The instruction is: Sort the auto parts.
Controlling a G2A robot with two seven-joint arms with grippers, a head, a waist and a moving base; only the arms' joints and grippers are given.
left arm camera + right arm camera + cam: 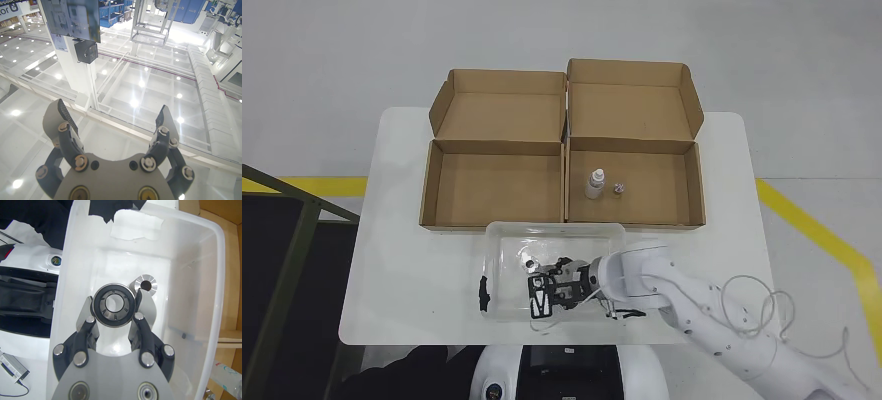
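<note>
Presently, the right gripper (114,297) is clamped on a ring bearing (114,321), held low inside the white bin (219,275). The left gripper (112,105) has its jaws spread and holds nothing. Progress, as judged: a white bottle-like part (595,183) and a small piece (619,187), perhaps a nut, already lie in the right-hand cardboard box (667,195). The bearing and a metal cylinder (154,285) beside it remain unsorted.

Left claw (112,106) spread wide, serrated pads facing each other, aimed at a lit ceiling grid (151,85), dark screen (73,19) on a white pillar (66,62).
</note>
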